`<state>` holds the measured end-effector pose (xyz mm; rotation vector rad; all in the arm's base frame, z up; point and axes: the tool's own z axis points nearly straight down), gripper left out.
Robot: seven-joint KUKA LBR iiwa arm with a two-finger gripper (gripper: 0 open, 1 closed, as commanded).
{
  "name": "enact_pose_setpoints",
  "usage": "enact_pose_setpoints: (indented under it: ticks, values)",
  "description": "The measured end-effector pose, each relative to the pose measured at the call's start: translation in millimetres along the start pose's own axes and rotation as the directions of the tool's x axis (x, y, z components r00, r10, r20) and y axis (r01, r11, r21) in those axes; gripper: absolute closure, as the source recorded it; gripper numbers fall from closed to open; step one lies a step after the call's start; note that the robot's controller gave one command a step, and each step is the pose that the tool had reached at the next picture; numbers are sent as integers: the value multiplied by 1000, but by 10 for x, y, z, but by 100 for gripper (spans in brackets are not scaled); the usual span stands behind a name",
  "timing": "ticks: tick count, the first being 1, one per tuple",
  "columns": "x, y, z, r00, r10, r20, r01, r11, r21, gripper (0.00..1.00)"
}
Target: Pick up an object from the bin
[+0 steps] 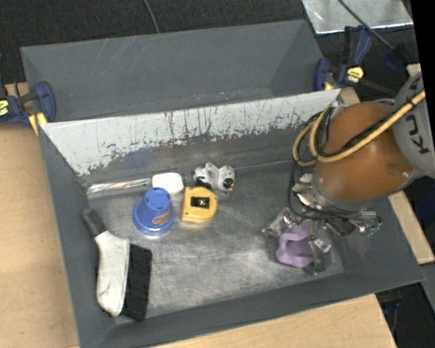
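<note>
My gripper [301,239] is low at the right end of the bin floor, under the orange wrist cover. A soft purple lump [294,249] lies right at its fingers, partly hidden by them, so the hold on it is unclear. Farther left near the back wall lie a yellow tape measure [197,206], a small white and black object [215,176] and a blue cup-shaped thing [154,211].
A white block [168,184] sits behind the blue thing. A brush with white body and black bristles [122,272] lies along the left wall. The arm and its cables come in from the right over the bin's rim.
</note>
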<state>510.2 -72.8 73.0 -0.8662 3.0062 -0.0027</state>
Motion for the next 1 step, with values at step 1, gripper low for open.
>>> enact_pose_setpoints:
  ticks: [1]
  values:
    - [-521,122,-1376,990,-140,-7,140,990,-5,100]
